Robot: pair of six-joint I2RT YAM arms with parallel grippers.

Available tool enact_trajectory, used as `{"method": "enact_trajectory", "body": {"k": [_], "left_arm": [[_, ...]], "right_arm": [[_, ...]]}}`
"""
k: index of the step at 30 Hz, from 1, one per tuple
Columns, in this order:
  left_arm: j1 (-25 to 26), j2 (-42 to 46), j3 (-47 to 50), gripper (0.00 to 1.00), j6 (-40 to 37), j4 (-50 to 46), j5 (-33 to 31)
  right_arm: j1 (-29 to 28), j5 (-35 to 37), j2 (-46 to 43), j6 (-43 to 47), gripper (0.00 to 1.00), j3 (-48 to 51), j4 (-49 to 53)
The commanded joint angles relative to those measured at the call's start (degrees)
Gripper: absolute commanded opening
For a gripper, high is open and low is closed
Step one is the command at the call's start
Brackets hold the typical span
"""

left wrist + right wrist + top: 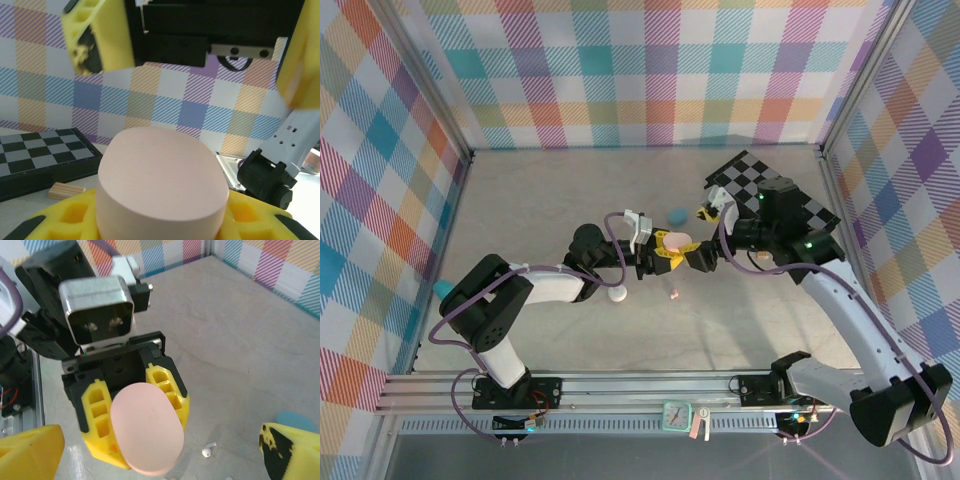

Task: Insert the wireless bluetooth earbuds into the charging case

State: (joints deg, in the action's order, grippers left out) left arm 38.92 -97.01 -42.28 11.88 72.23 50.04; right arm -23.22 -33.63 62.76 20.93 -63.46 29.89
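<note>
A pink oval charging case (677, 240), its lid down, is held above the table by my left gripper (663, 254), whose yellow fingers (100, 422) are shut on its sides. In the left wrist view the case (160, 175) rises out of that gripper (160, 222). My right gripper (699, 240) faces it, open wide, with one finger (102, 35) on each side of the case and not touching it. In the right wrist view that gripper (160, 452) frames the case (147, 427). A white earbud (207, 451) lies on the table below. A tiny pink earbud (673, 295) lies nearer the front.
A teal case (677, 213) lies behind the grippers, also in the right wrist view (295, 419). A small white rounded piece (617, 293) sits under the left arm. A folded checkerboard (775, 190) lies at the far right, with a small wooden block (66, 190) beside it. Plaid walls enclose the table.
</note>
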Motion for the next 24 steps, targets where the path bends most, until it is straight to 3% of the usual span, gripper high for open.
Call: {"method": "enact_trajectory", "body": {"k": [1,17,24], "left_arm": [[0.2,2.0,-1.7,0.33,1.4,3.2,2.3],[0.2,3.1,-1.5,0.33,2.9,3.5,2.6],[0.2,3.5,-0.7,0.33,2.5,3.5,2.7]], "right_arm": [[-0.7,-0.1,1.0,3.9,0.99,-2.2,0.4],[-1.0,6.0,3.4,5.1,0.99,-3.5,0.4],[-1.0,9.6,2.4,2.0,0.99,-3.0,-4.0]]}}
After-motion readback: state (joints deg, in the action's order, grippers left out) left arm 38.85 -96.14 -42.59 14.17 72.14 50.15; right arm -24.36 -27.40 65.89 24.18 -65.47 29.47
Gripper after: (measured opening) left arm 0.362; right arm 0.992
